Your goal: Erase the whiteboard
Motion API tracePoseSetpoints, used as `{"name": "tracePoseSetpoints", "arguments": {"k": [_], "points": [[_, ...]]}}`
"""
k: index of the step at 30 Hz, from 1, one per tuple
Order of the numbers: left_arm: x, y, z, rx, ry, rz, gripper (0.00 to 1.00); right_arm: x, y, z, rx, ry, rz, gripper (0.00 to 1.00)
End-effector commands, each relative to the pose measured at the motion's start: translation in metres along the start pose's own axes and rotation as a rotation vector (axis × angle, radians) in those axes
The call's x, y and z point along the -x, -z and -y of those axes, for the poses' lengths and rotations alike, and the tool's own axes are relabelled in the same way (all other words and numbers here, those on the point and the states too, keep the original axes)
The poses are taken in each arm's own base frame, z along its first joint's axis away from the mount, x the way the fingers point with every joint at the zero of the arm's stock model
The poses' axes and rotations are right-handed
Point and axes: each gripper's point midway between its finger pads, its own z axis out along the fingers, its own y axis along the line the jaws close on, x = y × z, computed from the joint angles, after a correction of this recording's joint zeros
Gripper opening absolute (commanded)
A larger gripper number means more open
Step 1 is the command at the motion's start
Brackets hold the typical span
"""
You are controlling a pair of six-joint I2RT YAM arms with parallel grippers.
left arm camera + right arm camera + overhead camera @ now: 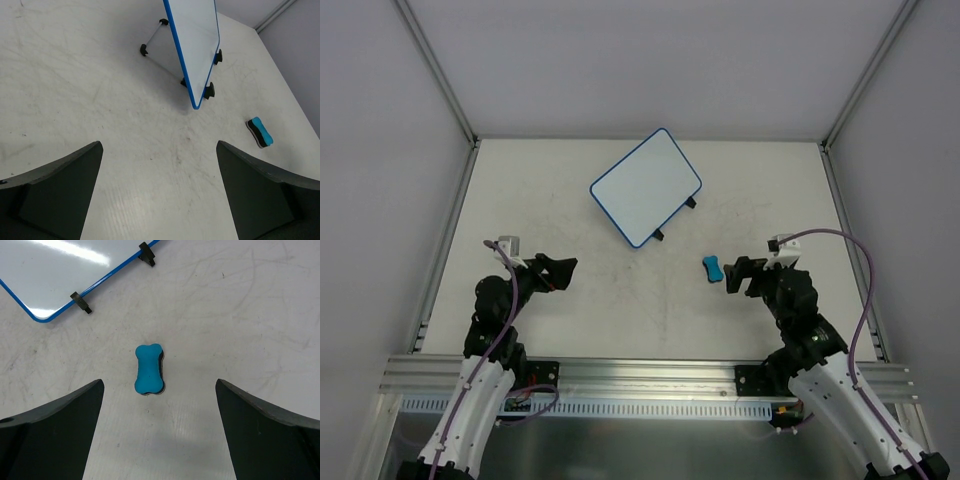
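Observation:
The whiteboard [646, 187], white with a thin blue rim and two small black feet, stands tilted on the table at centre back; its face looks blank. It also shows in the left wrist view [196, 45] and the right wrist view [60, 270]. A small blue bone-shaped eraser [713, 269] lies on the table to the right of centre, just left of my right gripper [735, 274]. In the right wrist view the eraser [149, 369] lies ahead of the open jaws. My left gripper [563, 271] is open and empty, near the table's left side.
The table [650, 300] is white and scuffed, with metal rails along its left, right and near edges. White walls close in the back and sides. The eraser also shows in the left wrist view [259, 132], far right.

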Motion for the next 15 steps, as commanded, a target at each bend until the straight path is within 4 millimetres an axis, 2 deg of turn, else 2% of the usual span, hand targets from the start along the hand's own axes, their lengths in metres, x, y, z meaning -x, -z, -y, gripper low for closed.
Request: {"name": "tracePoseSetpoints", "arguments": {"k": [1,4,15], "points": [[-0.0118,0.0076,-0.002,-0.002,-0.017,-0.022,0.99,0.0019,0.0012,0.0018,-0.012,-0.042,0.026,0.99],[-0.01,0.0106,0.0027,-0.031,-0.031,-0.002,0.99,0.0016,0.0021,0.0021,-0.012,-0.042,0.028,0.99],[-0.0137,0.0081,-0.0029,0.004,-0.019,-0.036,0.99,0.0016,0.0023,-0.0014,0.008,-0.039,0.024,0.99]]}}
